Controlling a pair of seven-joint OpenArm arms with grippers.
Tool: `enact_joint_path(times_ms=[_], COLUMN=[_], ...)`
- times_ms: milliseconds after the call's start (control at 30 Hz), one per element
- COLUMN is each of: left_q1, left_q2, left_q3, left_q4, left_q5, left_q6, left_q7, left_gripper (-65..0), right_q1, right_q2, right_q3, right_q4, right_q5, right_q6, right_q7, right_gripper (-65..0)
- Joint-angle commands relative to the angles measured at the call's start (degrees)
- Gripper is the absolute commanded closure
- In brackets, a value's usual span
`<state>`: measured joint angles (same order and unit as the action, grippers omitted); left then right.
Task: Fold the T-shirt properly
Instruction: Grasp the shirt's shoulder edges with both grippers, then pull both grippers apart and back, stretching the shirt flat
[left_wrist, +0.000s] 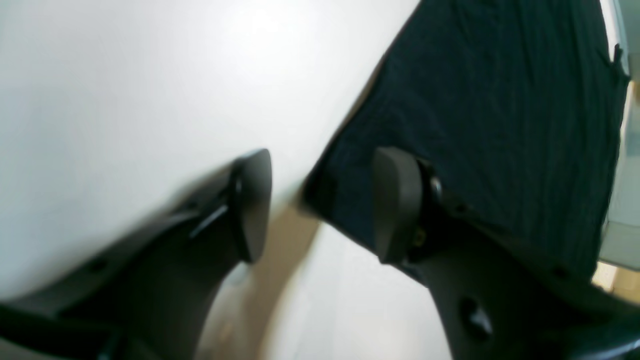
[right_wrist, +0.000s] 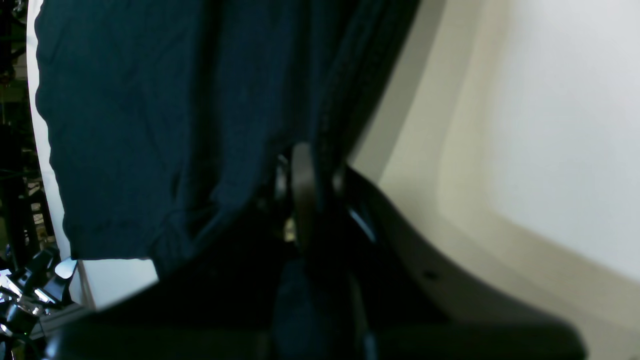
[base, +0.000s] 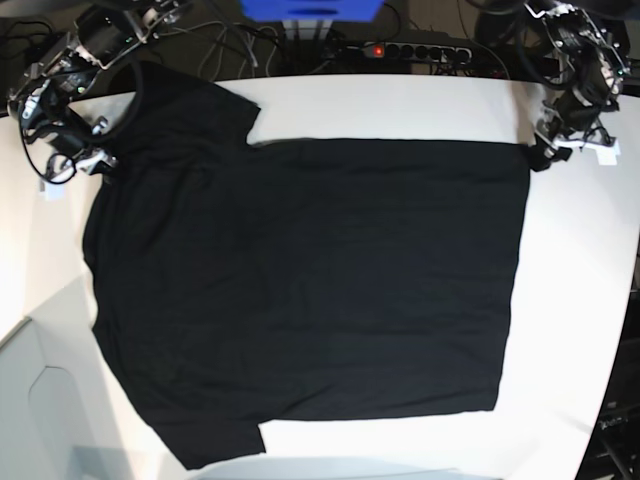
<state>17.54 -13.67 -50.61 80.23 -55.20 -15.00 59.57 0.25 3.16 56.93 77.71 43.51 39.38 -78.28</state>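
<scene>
The black T-shirt (base: 300, 280) lies spread flat, plain side up, on the white table (base: 400, 110), with its sleeves toward the left of the base view. My left gripper (base: 543, 152) is at the shirt's far right corner. In the left wrist view it (left_wrist: 323, 205) is open, with the shirt's corner (left_wrist: 500, 100) lying between and behind the fingertips (left_wrist: 397, 205). My right gripper (base: 95, 155) is at the shirt's far left edge, by the sleeve. In the right wrist view it (right_wrist: 302, 200) is shut on a fold of the T-shirt (right_wrist: 125, 125).
A power strip (base: 410, 48), cables and a blue box (base: 310, 8) lie behind the table's far edge. The table's front left corner (base: 40, 330) is cut away. Bare white table (base: 580, 300) shows to the right of the shirt.
</scene>
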Motion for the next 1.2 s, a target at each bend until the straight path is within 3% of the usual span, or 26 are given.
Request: enact_joint_path(times_ms=[0,433,500,633,867,1167], left_q1=[0.0,0.26,0.26,0.26,0.35,5.1], left_q2=[-0.7,-0.79,-0.88,-0.97,-1.05,-0.61], left_q3=[0.81,3.71,3.62,3.88,3.62,3.8], left_q4=[0.52,-3.96,-4.31,-4.23,-2.38,10.1], left_q5=[0.12,0.12,0.12,0.12,-0.4,-0.4], left_q6=[0.19,0.19,0.1,0.1,0.02,-0.07], left_q7=[0.87,0.25,0.25,0.25,0.78,0.25], left_gripper=[-31.8,-30.1,-23.1,0.0,-0.1,-0.1], right_q1=[-0.3,-0.3,-0.3,-0.3,-1.53,-4.69], right_q2=[0.4,0.4,0.4,0.4,1.11,1.54], right_q3=[-0.09,-0.09,-0.09,-0.09,0.0,0.26], right_q4=[0.22,0.22,0.22,0.22,1.72,11.03], right_q5=[-3.29,-3.29,-3.29,-3.29,-3.2,-3.11], right_q6=[0.62,0.62,0.62,0.62,0.62,0.62], right_q7=[-1.72,-1.72,-1.72,-1.72,-1.72,-1.72], right_gripper=[0.0,0.0,0.0,0.0,0.0,0.0])
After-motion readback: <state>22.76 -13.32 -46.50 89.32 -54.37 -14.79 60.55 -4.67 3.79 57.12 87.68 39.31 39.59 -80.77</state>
